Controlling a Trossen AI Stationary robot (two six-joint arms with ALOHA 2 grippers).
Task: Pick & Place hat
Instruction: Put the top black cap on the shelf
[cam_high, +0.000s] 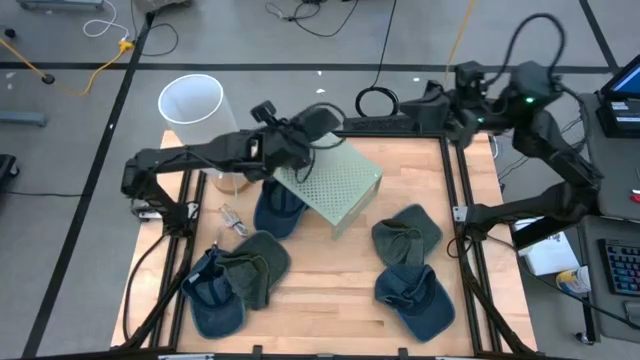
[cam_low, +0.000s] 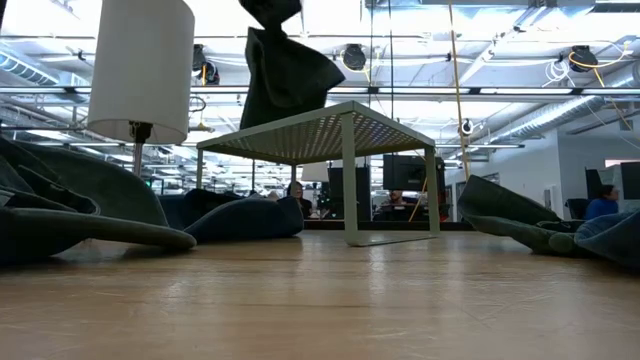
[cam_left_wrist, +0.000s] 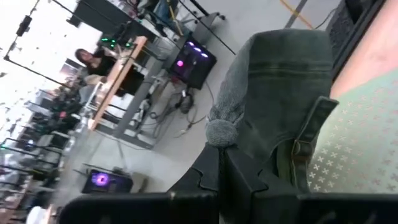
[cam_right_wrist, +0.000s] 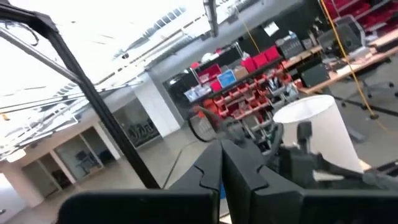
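While the left gripper (cam_high: 290, 122) hangs above the far left corner of the green perforated rack (cam_high: 335, 185), its fingers (cam_left_wrist: 214, 171) are pressed together on a dark green hat (cam_left_wrist: 273, 99), which is lifted in the air and droops over the rack's top. The rack stands near the middle of the wooden table (cam_high: 330, 290). Other hats lie on the table: a blue one (cam_high: 275, 210) just left of the rack, a pile (cam_high: 235, 275) at the near left, and two more (cam_high: 410, 265) at the right. The right gripper (cam_right_wrist: 222, 168) waits beyond the far right corner of the table, fingers together and holding nothing. A white cylinder (cam_high: 195, 105) stands at the far left.
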